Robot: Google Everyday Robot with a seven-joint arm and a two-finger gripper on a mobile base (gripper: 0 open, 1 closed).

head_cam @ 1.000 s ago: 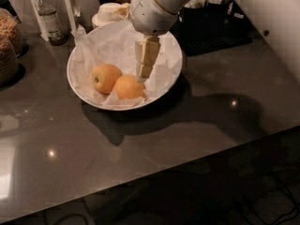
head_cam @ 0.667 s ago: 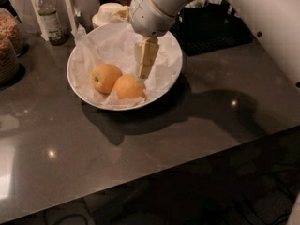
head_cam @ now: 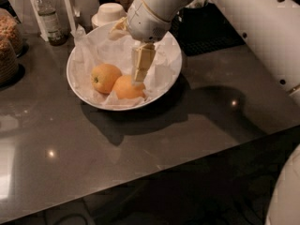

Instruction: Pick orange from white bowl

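Observation:
The white bowl [head_cam: 171, 55], wide and lined with crumpled white paper, stands at the back middle of the dark counter. Two oranges lie in its front part. The plain orange [head_cam: 126, 88] is on the right. The left fruit [head_cam: 105, 77] has a small dark stem dimple. My gripper [head_cam: 139, 76] slants down from the white arm into the bowl. Its tip is at the upper right edge of the plain orange, touching it or just above it.
A small cream upturned bowl [head_cam: 108, 13] and a bottle [head_cam: 47, 15] stand behind the white bowl. Jars of cereal [head_cam: 8, 46] are at the left edge. A black mat [head_cam: 211, 27] lies at the back right. The counter's front edge [head_cam: 187, 161] runs diagonally.
The gripper has shifted slightly left, closer over the plain orange. The oranges and bowl have not moved.

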